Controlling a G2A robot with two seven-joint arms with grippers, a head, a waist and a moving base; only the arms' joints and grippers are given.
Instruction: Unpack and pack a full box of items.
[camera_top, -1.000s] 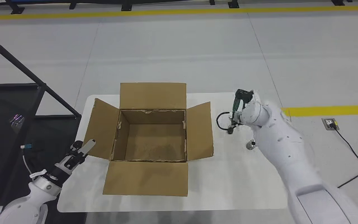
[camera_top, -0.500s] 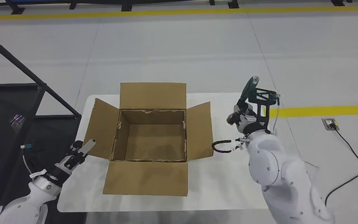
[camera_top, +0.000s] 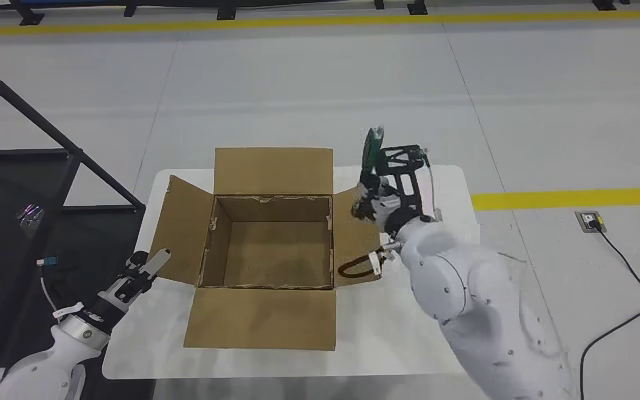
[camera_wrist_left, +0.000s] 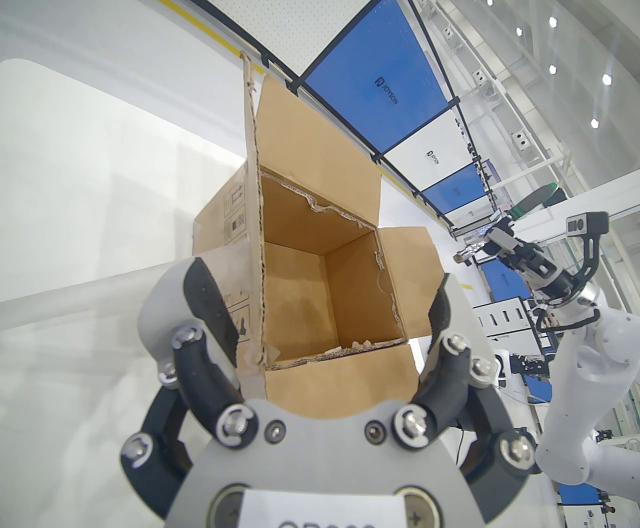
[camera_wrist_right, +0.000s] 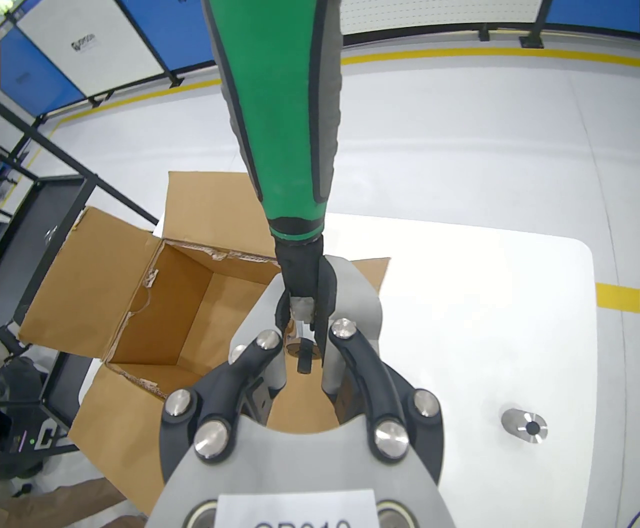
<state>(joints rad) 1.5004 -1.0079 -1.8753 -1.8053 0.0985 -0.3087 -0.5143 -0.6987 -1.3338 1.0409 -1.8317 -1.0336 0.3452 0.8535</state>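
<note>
I am swinging the right gripper (camera_wrist_right: 305, 320), clamped on the green-handled tool (camera_wrist_right: 280, 110), from the table (camera_top: 300, 364) edge to the box (camera_top: 272, 172) right flap: packing is beginning. The left gripper (camera_wrist_left: 322, 290) is waiting open beside the left flap.

The jaws pinch the black neck of a green-handled tool (camera_wrist_right: 280, 110) over the open cardboard box (camera_wrist_right: 165, 295)'s flap; a metal socket (camera_wrist_right: 524, 426) lies apart on the white surface (camera_wrist_right: 475, 310).

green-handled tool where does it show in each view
Top view: green-handled tool above a flap of the box, in the right pincer.
Left wrist view: tool far beyond the box, held aloft.
Right wrist view: tool up close, rising from the pincer.
Shared landmark: the open box.
</note>
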